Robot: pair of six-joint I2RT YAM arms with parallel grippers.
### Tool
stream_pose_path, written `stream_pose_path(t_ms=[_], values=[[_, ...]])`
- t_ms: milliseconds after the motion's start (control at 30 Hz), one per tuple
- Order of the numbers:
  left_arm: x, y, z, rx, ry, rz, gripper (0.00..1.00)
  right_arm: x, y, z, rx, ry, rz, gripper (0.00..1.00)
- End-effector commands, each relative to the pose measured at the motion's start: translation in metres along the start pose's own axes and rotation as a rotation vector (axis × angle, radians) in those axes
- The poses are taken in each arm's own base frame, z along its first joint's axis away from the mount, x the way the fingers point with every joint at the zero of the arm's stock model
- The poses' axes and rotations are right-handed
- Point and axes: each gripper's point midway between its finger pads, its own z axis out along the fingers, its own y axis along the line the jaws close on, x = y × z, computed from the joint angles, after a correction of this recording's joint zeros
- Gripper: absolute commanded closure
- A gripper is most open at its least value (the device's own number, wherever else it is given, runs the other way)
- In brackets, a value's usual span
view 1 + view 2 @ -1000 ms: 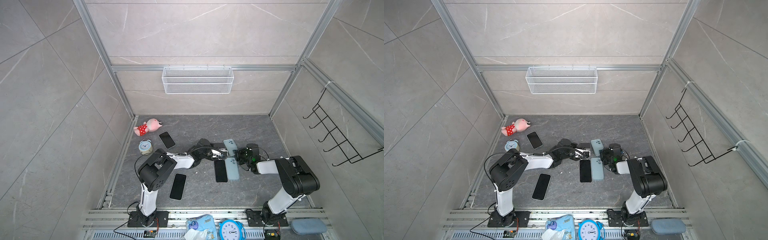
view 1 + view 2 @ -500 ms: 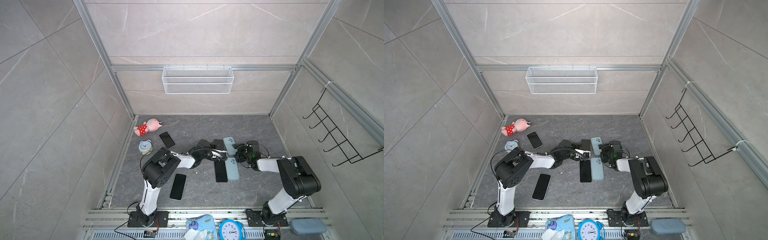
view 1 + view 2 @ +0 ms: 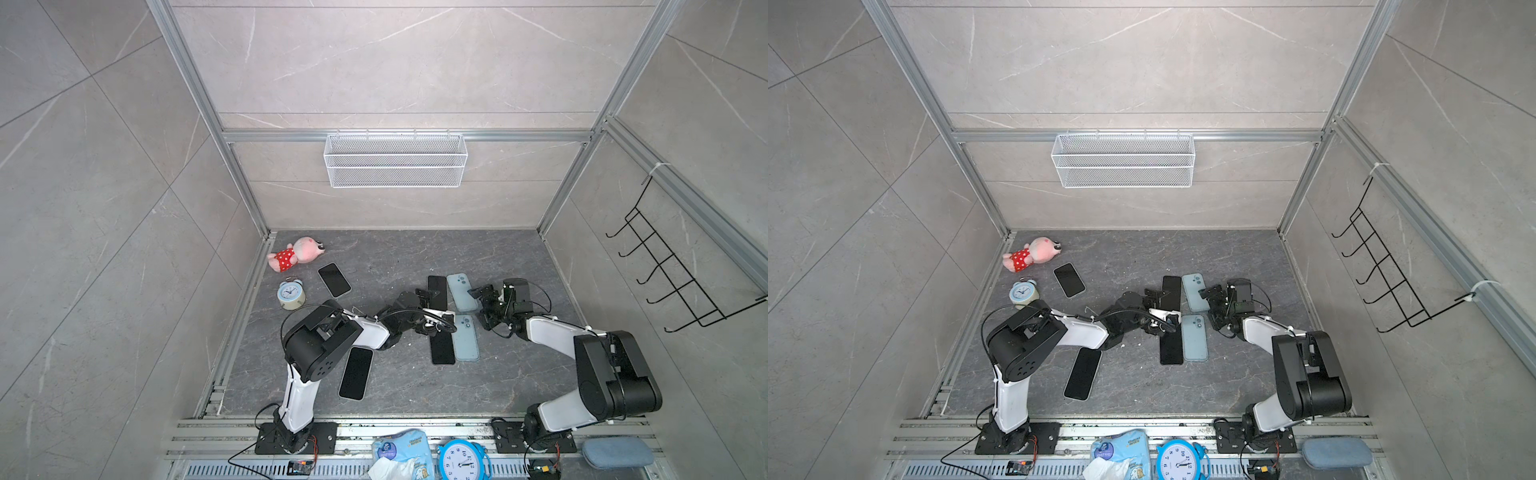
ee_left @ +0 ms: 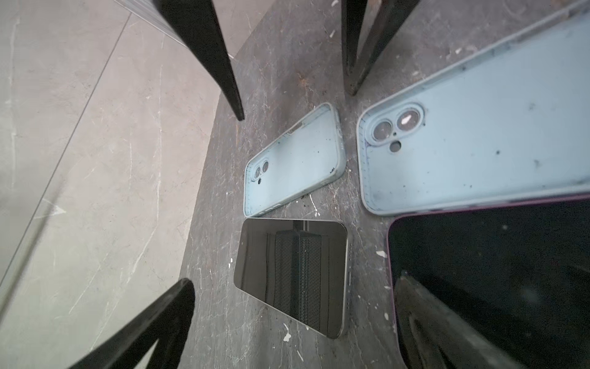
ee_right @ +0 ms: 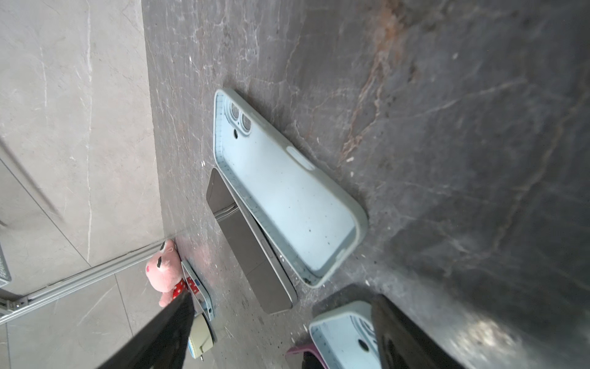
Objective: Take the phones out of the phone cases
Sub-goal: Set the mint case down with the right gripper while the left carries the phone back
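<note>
Top views: find L gripper (image 3: 436,311) and R gripper (image 3: 481,307) spread wide, empty; narrower 1 s back. Log phone (image 3: 437,290) now out, flat on floor (image 3: 395,257) just beside blue case (image 3: 460,292).
L wrist: L fingers (image 4: 207,57) apart; second phone (image 4: 495,271) cut off.
R wrist: R fingers (image 5: 166,329) apart; can't tell if case rim touches phone.

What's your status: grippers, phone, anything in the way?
Both empty: left gripper open, right gripper open. Out: far phone, flat beside empty far case. Close by, not blocking: near phone, near case.
</note>
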Motion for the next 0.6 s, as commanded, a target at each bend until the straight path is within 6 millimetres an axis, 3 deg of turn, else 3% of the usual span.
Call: stream_pose_path(t_ms=[0, 167, 267, 400, 567], values=[[-0.046, 0.083, -0.033, -0.261, -0.106, -0.14, 0.0, -0.006, 0.008, -0.006, 0.007, 0.028, -0.099, 0.13], [-0.055, 0.132, -0.083, -0.378, -0.029, -0.403, 0.0, -0.035, 0.017, -0.013, 0.166, 0.011, -0.352, 0.22], [-0.047, 0.146, -0.109, -0.387, 0.083, -0.629, 0.0, -0.045, 0.017, -0.005, 0.227, 0.018, -0.426, 0.27], [-0.03, 0.144, -0.141, -0.373, 0.26, -0.904, 0.0, -0.047, 0.008, 0.018, 0.271, 0.085, -0.474, 0.3], [-0.013, 0.124, -0.184, -0.387, 0.376, -1.133, 0.0, -0.046, -0.003, 0.034, 0.295, 0.106, -0.506, 0.27]])
